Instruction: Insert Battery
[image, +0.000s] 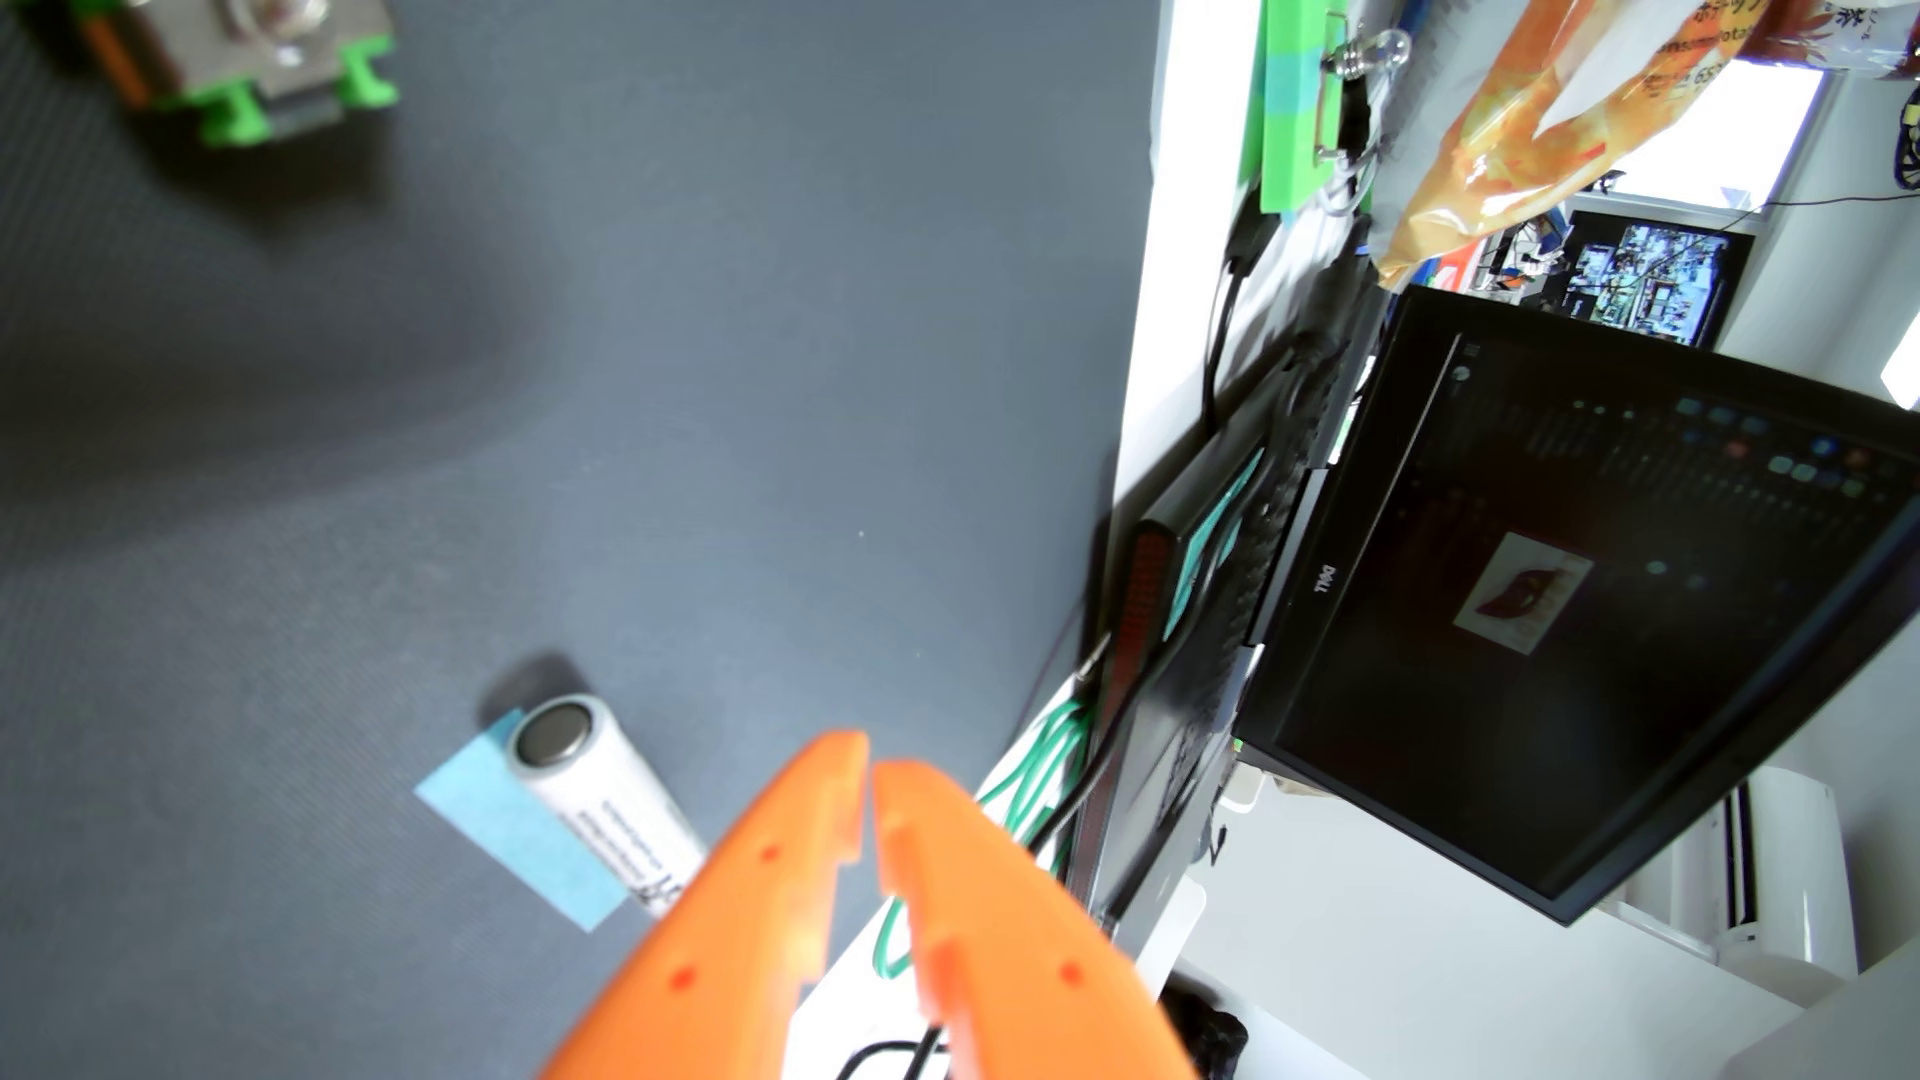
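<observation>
Wrist view: the picture lies on its side, with a dark grey mat (623, 363) filling the left and middle and a white desk edge running down the right.

Gripper (871, 766): two orange fingers (758, 893) enter from the bottom edge. Their tips are pressed nearly together, with only a thin slit between them, and nothing is held. The tips stand above the mat, near its right border.

Battery (597, 789): a white cylinder with a dark metal end cap, lying on the mat at lower left. It rests partly on a light blue strip of tape (509, 831). Its lower end passes behind the left finger. It is just beside the gripper, to the left, and not gripped.

Holder (260, 62): a green and grey block with a metal part, blurred, at the top left corner of the mat, well apart from the battery.

Off the mat, right side: a dark monitor (1610, 623), green cables (1039, 768), an orange snack bag (1538, 125).
</observation>
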